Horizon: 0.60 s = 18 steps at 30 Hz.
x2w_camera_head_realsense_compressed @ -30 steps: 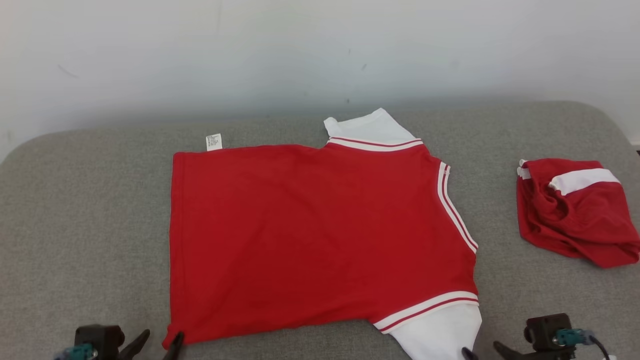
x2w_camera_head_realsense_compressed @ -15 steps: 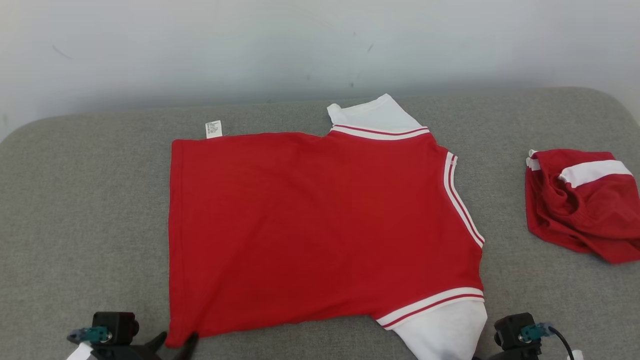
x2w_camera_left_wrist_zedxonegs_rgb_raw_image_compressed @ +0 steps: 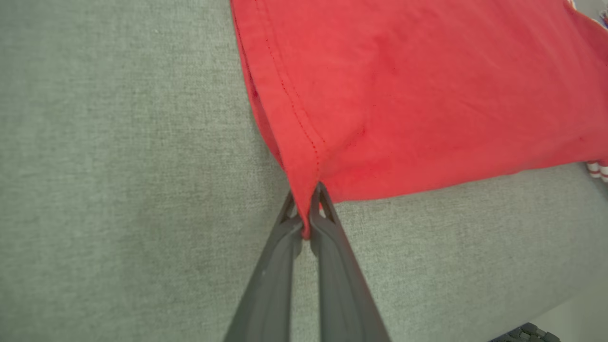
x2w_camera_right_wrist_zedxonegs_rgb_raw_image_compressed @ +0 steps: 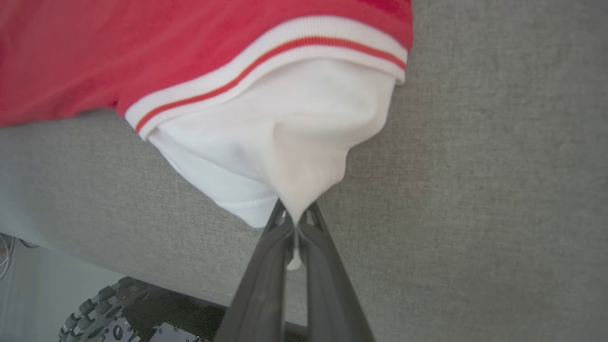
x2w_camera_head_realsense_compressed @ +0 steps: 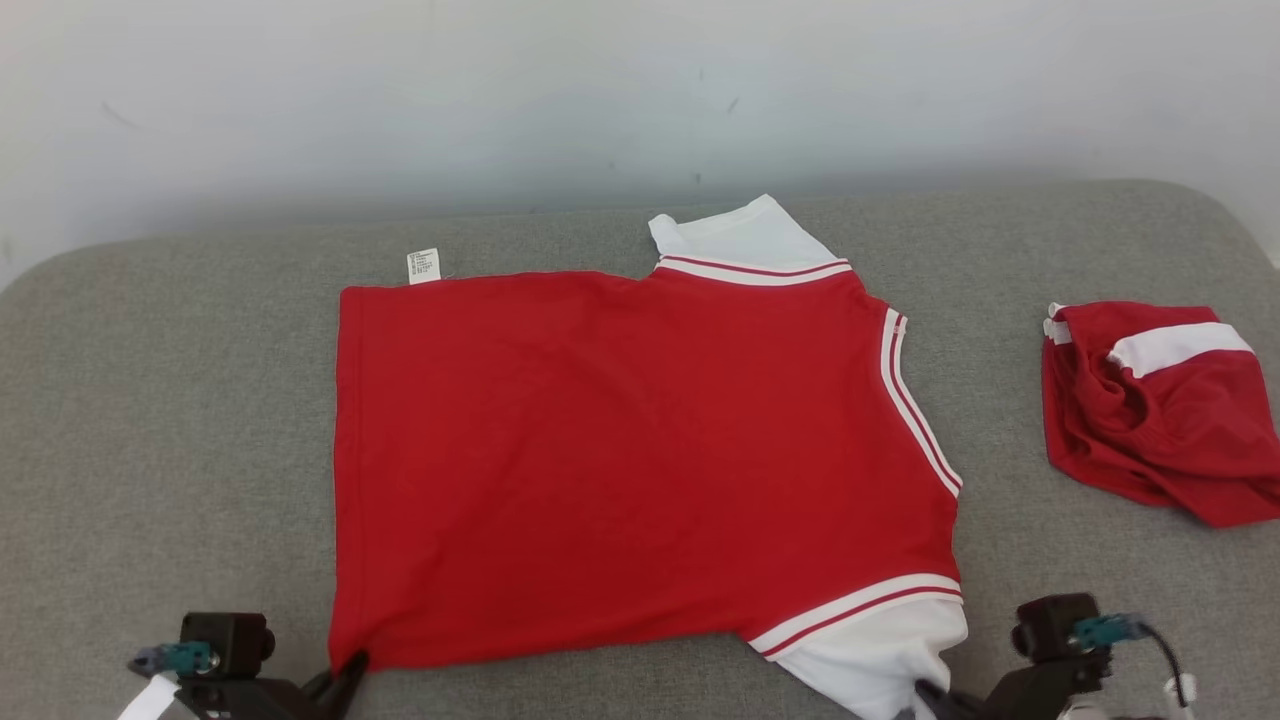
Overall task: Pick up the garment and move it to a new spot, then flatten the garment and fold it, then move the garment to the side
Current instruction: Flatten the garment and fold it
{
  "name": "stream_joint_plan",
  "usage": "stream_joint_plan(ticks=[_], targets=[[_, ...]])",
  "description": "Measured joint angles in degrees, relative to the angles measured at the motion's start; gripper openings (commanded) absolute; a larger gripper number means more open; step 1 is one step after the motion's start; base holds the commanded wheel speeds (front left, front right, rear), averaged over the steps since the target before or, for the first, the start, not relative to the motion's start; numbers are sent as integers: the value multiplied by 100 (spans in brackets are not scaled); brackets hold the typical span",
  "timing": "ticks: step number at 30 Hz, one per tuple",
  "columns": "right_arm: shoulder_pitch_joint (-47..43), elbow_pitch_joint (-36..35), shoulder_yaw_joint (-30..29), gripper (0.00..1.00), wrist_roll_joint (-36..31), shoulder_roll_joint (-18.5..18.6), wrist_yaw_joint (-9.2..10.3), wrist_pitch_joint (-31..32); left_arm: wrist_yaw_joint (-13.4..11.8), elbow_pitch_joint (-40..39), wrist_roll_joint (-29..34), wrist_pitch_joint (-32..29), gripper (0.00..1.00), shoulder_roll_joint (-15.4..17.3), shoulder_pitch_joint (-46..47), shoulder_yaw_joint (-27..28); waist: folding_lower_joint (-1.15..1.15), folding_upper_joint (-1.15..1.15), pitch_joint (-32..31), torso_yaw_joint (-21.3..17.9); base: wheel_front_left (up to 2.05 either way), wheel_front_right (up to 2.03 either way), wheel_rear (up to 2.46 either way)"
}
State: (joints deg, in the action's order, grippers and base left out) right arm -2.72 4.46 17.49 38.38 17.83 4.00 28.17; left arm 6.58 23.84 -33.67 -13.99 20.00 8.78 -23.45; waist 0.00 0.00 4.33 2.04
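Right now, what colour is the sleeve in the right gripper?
White sleeve, below a red-striped band; clearest in the right wrist view.

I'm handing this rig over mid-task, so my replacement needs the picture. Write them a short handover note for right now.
Left gripper: shut on the red shirt's near hem corner.
Right gripper: shut on its near white sleeve.
The shirt lies spread flat on the grey cushion, sleeves toward the robot's right; a second red garment sits bunched further right.
Done: flattened, both near corners gripped.
Left: fold, then move it aside.
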Motion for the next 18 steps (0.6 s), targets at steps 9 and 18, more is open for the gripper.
stream_joint_plan(ticks=[9, 18], targets=[[-64, -925, -691, 0, 829, 122, -208, -101, 5, -525, 20, 131, 0, 328, -19, 104, 0, 0, -109, 23, 0, 0, 0], [277, -1063, -730, 0, 881, 299, -225, 264, 48, -743, -30, -92, 0, 301, 115, 5, 0, 0, -102, 46, 0, 0, 0]])
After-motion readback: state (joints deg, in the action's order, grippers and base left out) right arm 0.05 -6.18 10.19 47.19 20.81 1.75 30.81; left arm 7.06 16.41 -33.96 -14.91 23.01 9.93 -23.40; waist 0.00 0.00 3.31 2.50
